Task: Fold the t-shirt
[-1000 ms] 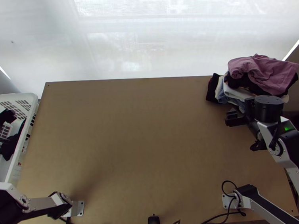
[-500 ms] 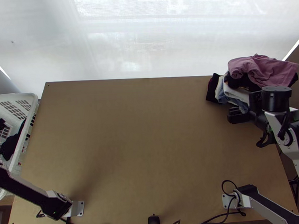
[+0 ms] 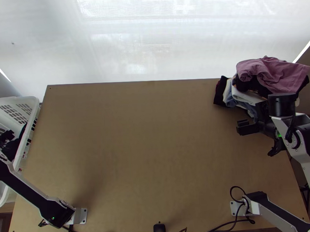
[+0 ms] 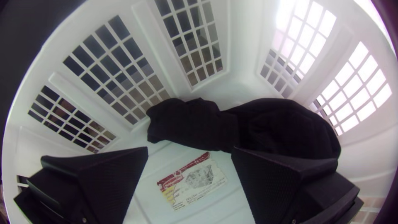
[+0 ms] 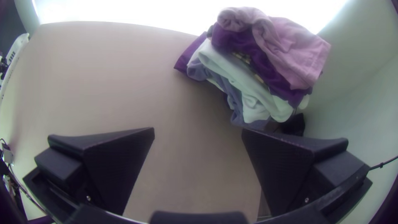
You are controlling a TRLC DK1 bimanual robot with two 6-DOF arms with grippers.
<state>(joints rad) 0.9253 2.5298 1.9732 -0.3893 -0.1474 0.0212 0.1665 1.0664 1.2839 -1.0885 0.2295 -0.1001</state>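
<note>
T-shirt [image 4: 190, 124], black, lay bunched in the basket [image 4: 244, 49], just beyond the wide-parted fingers of the left gripper [image 3: 2, 139]; the right gripper [image 3: 241, 126], likewise wide, had the clothes pile [image 5: 286, 47] beyond its fingertips.

Stack of clothes [image 3: 249, 96] at the table's [image 3: 148, 149] far right corner, pink garment [image 3: 276, 75] uppermost. White basket [image 3: 30, 101] beside the left edge, black cloth [image 3: 12, 147] inside.

Garment pile, one: far right corner of the surface [image 3: 147, 137]; pink cloth [image 3: 270, 72] on top, dark, white and blue layers beneath. Basket [image 3: 32, 101], white, lattice-sided: beside the left edge. Printed label [image 4: 192, 181]: on basket floor. Pale screen [image 3: 123, 43], backlit: beyond far edge.
</note>
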